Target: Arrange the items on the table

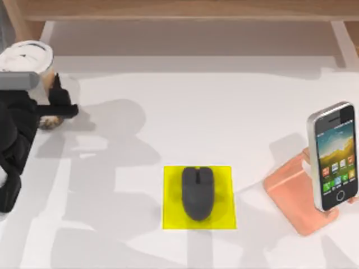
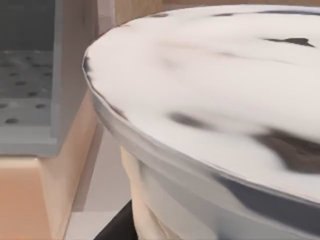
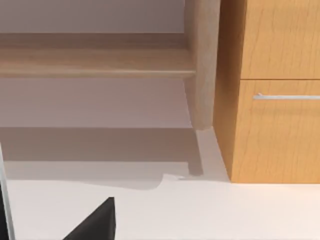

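White tabletop (image 1: 185, 112) spread wide, soft grey shadows lay across it. Light wooden shelf (image 1: 185, 10) ran along far edge, upright post (image 3: 202, 65) met tabletop. Wooden cabinet (image 3: 272, 90) stood beside post, drawer with thin silver handle (image 3: 286, 96). Grey dotted panel (image 2: 25, 85) sat behind shelf side.

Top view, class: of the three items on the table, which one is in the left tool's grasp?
The cup, far left by the shelf: the left tool grips it. Mouse lies on the yellow pad; smartphone leans on the stand.
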